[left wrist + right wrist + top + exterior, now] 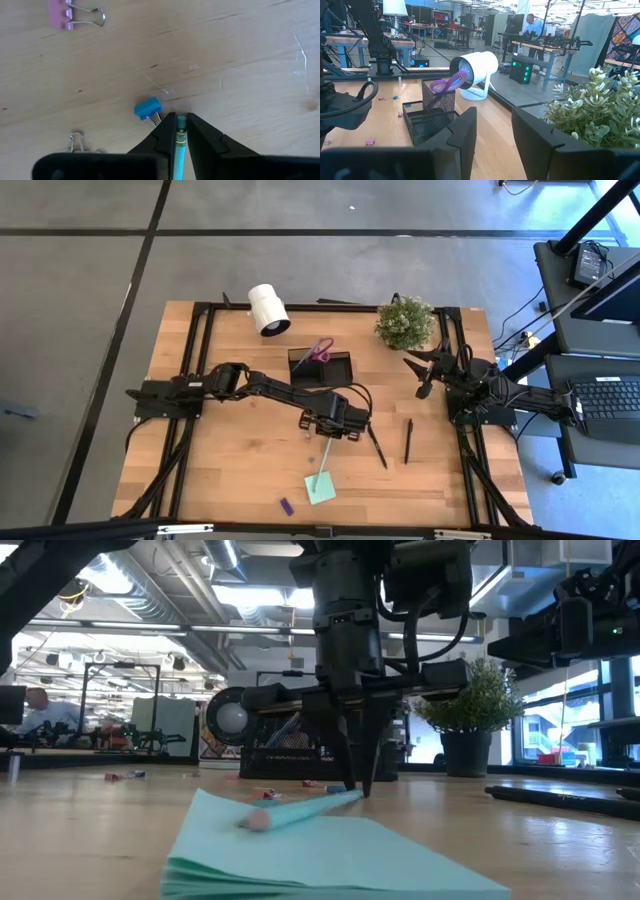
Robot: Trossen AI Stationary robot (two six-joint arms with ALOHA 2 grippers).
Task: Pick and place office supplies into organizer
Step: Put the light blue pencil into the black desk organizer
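Pale wood is what I work over: the table (240,470), with the black mesh organizer (322,367) standing at its far middle, just beside the white lamp (268,309) and near the small green plant (405,322). I can see the purple-handled scissors (448,81) already upright in its taller section, handles sticking out the top. My left gripper (325,432) reaches to the table's centre, pointing straight down, and its fingers (162,137) are slightly open around the tip of the pale green pen (300,809). That pen is slim and teal, its far end resting across the mint-green sticky pad (320,487), a square stack lying nearer the front edge. My right gripper (492,132) waits at the right side by the plant, fingers parted and holding nothing. Two black pens (377,446) lie on the wood to the right of centre. Beside the pen's tip sits a small blue binder clip (148,108).
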